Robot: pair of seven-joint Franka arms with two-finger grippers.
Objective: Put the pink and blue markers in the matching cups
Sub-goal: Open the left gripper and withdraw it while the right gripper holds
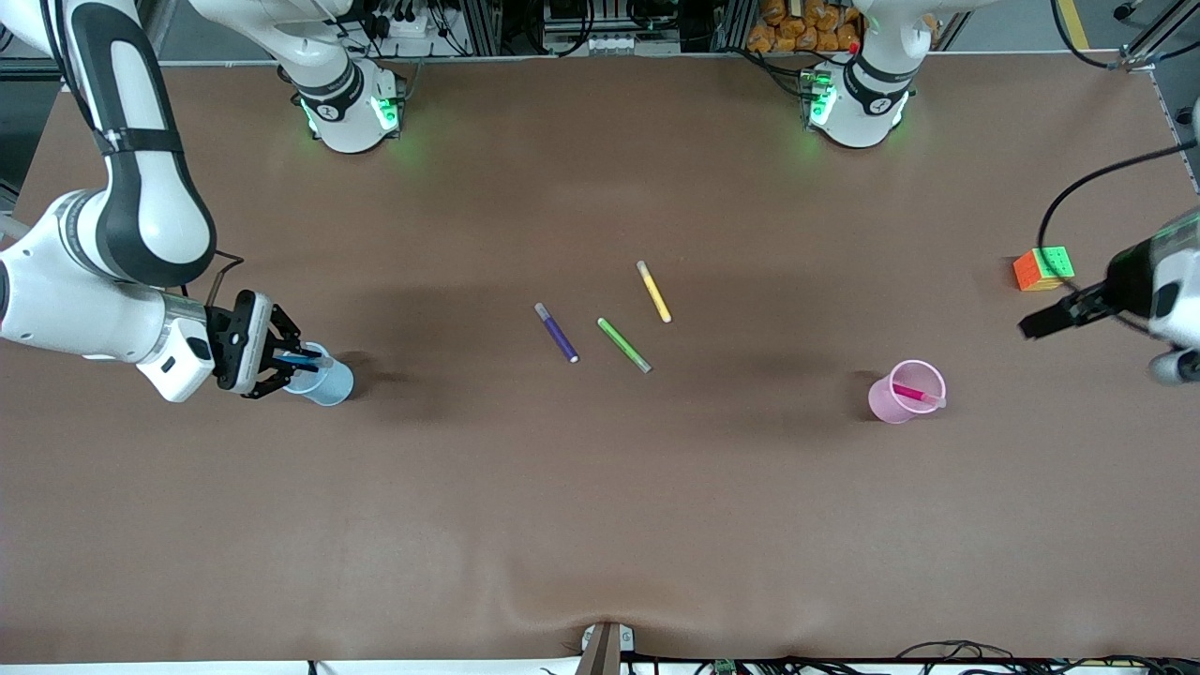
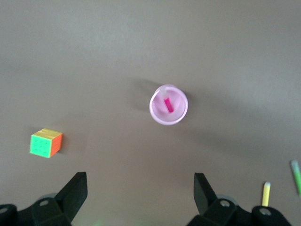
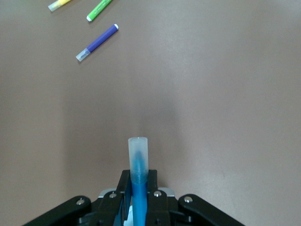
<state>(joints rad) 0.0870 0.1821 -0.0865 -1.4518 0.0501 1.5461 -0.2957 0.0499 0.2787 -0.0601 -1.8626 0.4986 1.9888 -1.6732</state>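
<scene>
The blue marker (image 1: 302, 358) is pinched in my right gripper (image 1: 284, 360), which is shut on it. It is held over the pale blue cup (image 1: 328, 384) at the right arm's end of the table. In the right wrist view the blue marker (image 3: 138, 162) sticks out from between the fingers of the right gripper (image 3: 139, 182), and the blue cup is hidden. The pink marker (image 1: 917, 394) leans inside the pink cup (image 1: 891, 398). My left gripper (image 1: 1042, 323) hangs open and empty near the left arm's end. From the left wrist, the left gripper (image 2: 139, 193) looks down on the pink cup (image 2: 157, 115) and pink marker (image 2: 168, 104).
A purple marker (image 1: 557, 332), a green marker (image 1: 623, 344) and a yellow marker (image 1: 653, 292) lie loose mid-table. A coloured puzzle cube (image 1: 1042, 268) sits close to the left gripper, farther from the front camera than the pink cup.
</scene>
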